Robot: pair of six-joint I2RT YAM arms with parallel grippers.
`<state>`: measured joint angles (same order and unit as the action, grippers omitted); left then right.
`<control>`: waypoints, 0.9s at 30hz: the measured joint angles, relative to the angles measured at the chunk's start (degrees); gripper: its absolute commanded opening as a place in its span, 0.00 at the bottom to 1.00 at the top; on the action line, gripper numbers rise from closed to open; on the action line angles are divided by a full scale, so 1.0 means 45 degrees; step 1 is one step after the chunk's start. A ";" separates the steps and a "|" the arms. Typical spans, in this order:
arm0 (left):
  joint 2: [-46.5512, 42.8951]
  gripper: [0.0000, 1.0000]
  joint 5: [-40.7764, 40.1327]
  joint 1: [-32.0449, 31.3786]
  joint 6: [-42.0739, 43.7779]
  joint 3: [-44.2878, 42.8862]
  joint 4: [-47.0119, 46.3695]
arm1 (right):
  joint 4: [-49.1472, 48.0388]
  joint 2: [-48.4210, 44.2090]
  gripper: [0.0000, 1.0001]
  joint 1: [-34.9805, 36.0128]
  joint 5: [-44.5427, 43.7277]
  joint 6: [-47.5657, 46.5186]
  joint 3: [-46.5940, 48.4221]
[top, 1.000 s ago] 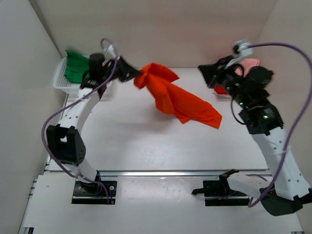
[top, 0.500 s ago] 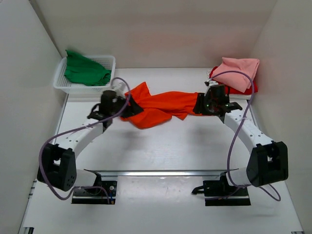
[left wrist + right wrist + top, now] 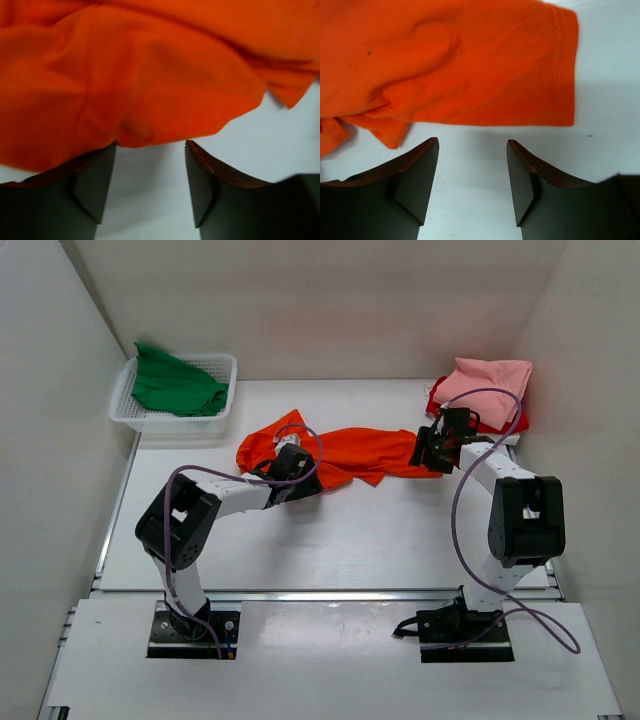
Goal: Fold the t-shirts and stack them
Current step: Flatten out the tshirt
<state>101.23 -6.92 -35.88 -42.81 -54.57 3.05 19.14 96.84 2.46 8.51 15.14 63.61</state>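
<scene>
The orange t-shirt (image 3: 345,448) lies crumpled in a long band across the table (image 3: 330,540), a little toward 12 o'clock from its middle, stretched from 9 to 3 o'clock. The left gripper (image 3: 288,466) sits low at the shirt's 9 o'clock end. In the left wrist view its fingers (image 3: 95,180) stand apart, with bare table between them and the cloth's edge right at their tips, nothing pinched. The right gripper (image 3: 432,448) is at the 3 o'clock end, its fingers (image 3: 417,175) likewise spread, and a hemmed sleeve lies flat just beyond them. The green t-shirt (image 3: 175,388) rests in the white mesh basket (image 3: 226,368) at the 10 o'clock corner. At 2 o'clock the pale pink t-shirt (image 3: 495,380) lies folded on the red t-shirt (image 3: 440,400)
</scene>
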 measured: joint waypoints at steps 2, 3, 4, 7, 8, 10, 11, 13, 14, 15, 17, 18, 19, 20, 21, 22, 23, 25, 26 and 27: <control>0.0607 0.77 -0.0083 -0.0073 -0.0379 -0.0743 -0.0194 | -0.0058 0.0355 0.64 -0.0112 -0.0029 0.0019 0.0238; 0.0991 0.75 -0.0097 -0.0092 -0.0612 -0.1132 -0.0214 | -0.0053 0.0617 0.65 -0.0185 -0.0087 0.0083 0.0447; 0.1379 0.72 -0.0107 -0.0112 -0.0821 -0.1515 -0.0219 | -0.0024 0.0996 0.68 -0.0272 -0.0136 0.0121 0.0753; 0.2521 0.25 -0.0131 -0.0175 -0.1302 -0.2929 -0.0160 | 0.0350 0.2074 0.70 -0.0418 -0.0486 0.0272 0.1797; 0.2817 0.15 -0.0126 -0.0175 -0.1394 -0.3288 -0.0053 | 0.0641 0.2506 0.66 -0.0423 -0.0622 0.0267 0.2288; 0.3371 0.00 0.0019 -0.0170 -0.1574 -0.3721 0.0058 | 0.1171 0.3633 0.31 -0.0442 -0.0908 0.0262 0.3594; 0.3439 0.00 0.0151 -0.0117 -0.1627 -0.3750 -0.0092 | 0.1525 0.4158 0.01 -0.0413 -0.1093 0.0189 0.4177; 0.3313 0.00 0.0340 -0.0019 -0.1700 -0.3541 -0.0141 | 0.1938 0.4809 0.00 -0.0325 -0.1345 0.0223 0.4784; 0.3157 0.00 0.0403 0.0039 -0.1700 -0.3347 -0.0155 | 0.2025 0.4843 0.00 -0.0257 -0.1501 0.0267 0.4818; 0.2866 0.00 0.0457 0.0121 -0.1651 -0.2948 -0.0155 | 0.2132 0.4760 0.00 -0.0189 -0.1632 0.0257 0.4779; 0.1797 0.00 0.0471 0.0423 -0.1365 -0.1802 0.0267 | 0.2273 0.4352 0.00 0.0005 -0.1860 0.0257 0.4240; 0.1302 0.00 0.0437 0.0578 -0.1282 -0.1355 0.0588 | 0.2346 0.4027 0.00 0.0107 -0.1943 0.0257 0.3813; 0.0437 0.00 0.0427 0.0874 -0.1059 -0.0685 0.0991 | 0.2448 0.3531 0.00 0.0189 -0.2045 0.0257 0.3259; -0.0160 0.00 0.0403 0.1107 -0.0918 -0.0277 0.1302 | 0.2579 0.3118 0.00 0.0223 -0.2137 0.0262 0.2861; -0.1263 0.00 0.0418 0.1559 -0.0675 0.0340 0.1729 | 0.2715 0.2424 0.00 0.0325 -0.2225 0.0262 0.2297; -0.2016 0.00 0.0408 0.1860 -0.0500 0.0641 0.2035 | 0.2856 0.1914 0.00 0.0369 -0.2283 0.0257 0.1962; -0.2817 0.00 0.0452 0.2273 -0.0301 0.0937 0.2307 | 0.2890 0.1209 0.00 0.0374 -0.2331 0.0248 0.1564; -0.4590 0.00 0.0437 0.3201 0.0204 0.1336 0.2905 | 0.2905 0.0102 0.00 0.0296 -0.2370 0.0219 0.1088; -0.5139 0.00 0.0432 0.3589 0.0393 0.1413 0.3070 | 0.2914 -0.0345 0.01 0.0204 -0.2317 0.0185 0.0971; -0.5780 0.00 0.0476 0.4187 0.0680 0.1472 0.3249 | 0.2880 -0.0636 0.07 0.0068 -0.2191 0.0102 0.0933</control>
<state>75.22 -4.78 -17.04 -39.75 -47.94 17.67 32.10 93.97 2.76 -1.34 15.59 67.81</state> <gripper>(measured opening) 0.019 0.007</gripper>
